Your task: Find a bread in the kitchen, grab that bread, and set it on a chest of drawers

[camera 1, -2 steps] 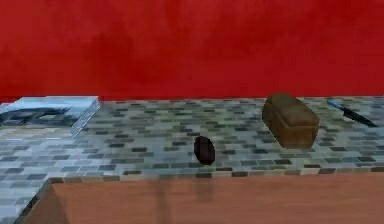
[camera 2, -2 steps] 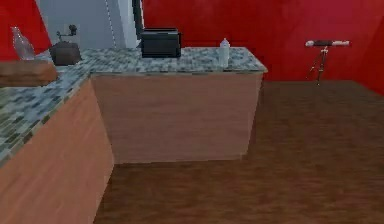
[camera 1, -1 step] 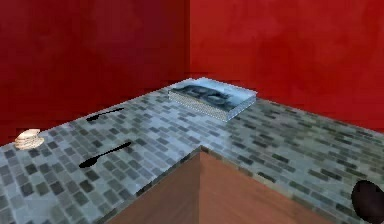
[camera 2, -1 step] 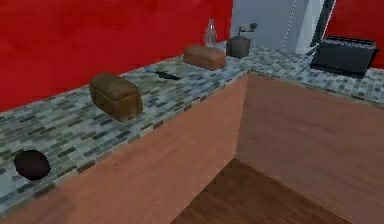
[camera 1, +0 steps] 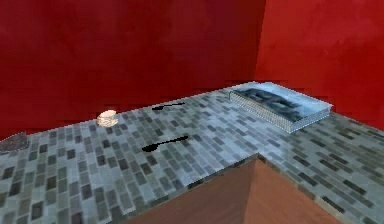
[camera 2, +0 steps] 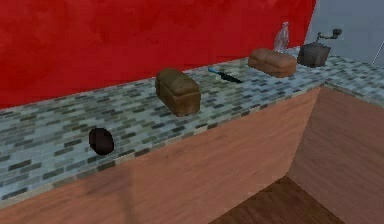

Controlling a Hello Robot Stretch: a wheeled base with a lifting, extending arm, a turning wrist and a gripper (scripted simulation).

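Two brown loaves of bread lie on a grey tiled countertop [camera 2: 60, 125] in the arm side view. The larger, darker loaf [camera 2: 178, 91] sits near the middle of the counter. A flatter, lighter loaf [camera 2: 272, 62] lies farther toward the view's right, near the red wall.
A dark round thing [camera 2: 101, 140] sits by the counter's front edge. A black utensil [camera 2: 226, 75], a glass bottle [camera 2: 283, 37] and a dark grinder [camera 2: 318, 50] stand at the right. In the forward view an L-shaped tiled counter [camera 1: 90, 170] carries a cup [camera 1: 107, 118], two black utensils [camera 1: 165, 143] and a thick book.
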